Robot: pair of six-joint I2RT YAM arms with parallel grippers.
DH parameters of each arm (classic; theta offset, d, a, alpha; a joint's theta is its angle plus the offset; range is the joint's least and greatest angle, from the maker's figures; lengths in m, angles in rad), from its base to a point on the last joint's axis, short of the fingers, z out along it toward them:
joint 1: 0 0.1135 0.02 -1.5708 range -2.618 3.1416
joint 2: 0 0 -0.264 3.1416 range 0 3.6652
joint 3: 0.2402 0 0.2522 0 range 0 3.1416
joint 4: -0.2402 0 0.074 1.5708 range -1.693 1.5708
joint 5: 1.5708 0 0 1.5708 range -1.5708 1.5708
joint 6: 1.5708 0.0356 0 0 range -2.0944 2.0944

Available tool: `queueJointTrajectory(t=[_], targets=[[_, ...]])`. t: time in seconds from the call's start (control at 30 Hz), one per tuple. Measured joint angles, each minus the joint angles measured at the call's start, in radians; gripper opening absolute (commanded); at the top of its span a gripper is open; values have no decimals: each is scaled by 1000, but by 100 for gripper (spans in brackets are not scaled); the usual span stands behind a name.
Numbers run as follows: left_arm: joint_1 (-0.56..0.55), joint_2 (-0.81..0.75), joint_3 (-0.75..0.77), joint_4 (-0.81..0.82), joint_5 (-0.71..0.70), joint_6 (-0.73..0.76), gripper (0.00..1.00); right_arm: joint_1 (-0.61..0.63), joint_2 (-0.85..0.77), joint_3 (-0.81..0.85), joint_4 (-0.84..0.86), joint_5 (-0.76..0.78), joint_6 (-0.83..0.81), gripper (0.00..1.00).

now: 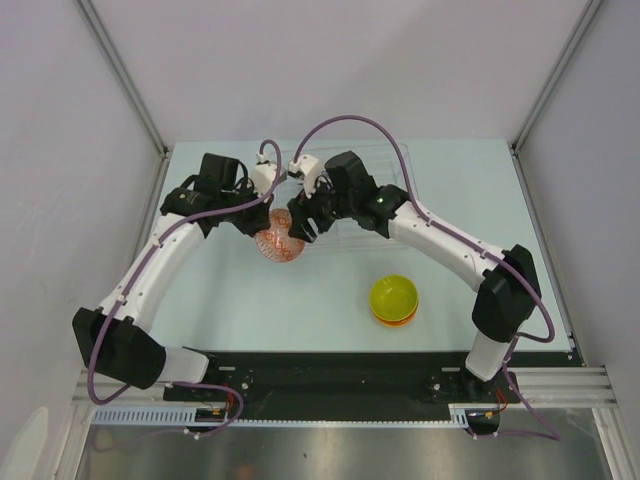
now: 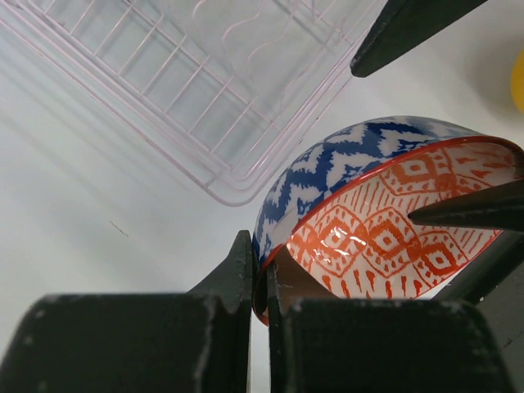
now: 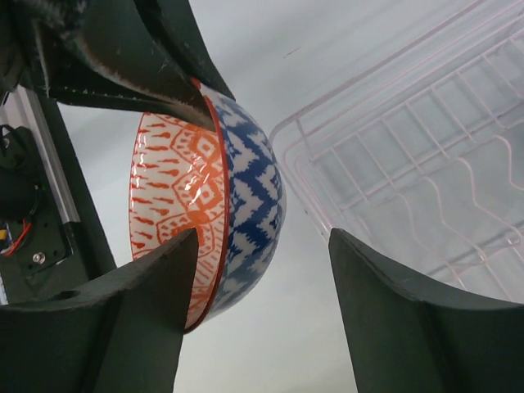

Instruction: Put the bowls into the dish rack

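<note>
1. One dish rack (image 3: 442, 147): clear plastic with rows of thin prongs, on the far part of the pale tabletop (image 1: 300, 300).
2. Three bowls can be counted. One is a patterned bowl (image 1: 280, 240), blue zigzag outside and orange diamonds inside. A yellow-green bowl (image 1: 394, 294) sits nested in an orange bowl (image 1: 396, 319), well in front of the rack. That stack may hide more.
3. The patterned bowl is held tipped on edge just outside the rack's near corner.
4. The left arm (image 1: 150, 270) bends toward the rack, and the left jaws are pinched closed on the patterned bowl's rim.
5. The right arm (image 1: 450, 245) bends in from the opposite side. The right jaws stand open astride that rim, one finger inside and one outside.
</note>
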Motion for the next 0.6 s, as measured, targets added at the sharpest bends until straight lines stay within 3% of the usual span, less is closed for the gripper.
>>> queueJointTrajectory(t=[0.1, 0.3, 0.43, 0.57, 0.6], targets=[[0, -3, 0, -1, -2, 0, 0, 13, 5, 0, 26, 40, 3, 59], [3, -10, -2, 16, -33, -18, 1, 35, 9, 0, 51, 93, 11, 33], [3, -21, -13, 28, -45, -50, 7, 54, 11, 0, 70, 188, 10, 17], [-5, -40, -29, 56, -53, -89, 25, 64, 16, -5, 85, 282, 6, 4], [-6, -43, -31, 59, -50, -96, 37, 65, 18, -6, 88, 299, -3, 1]])
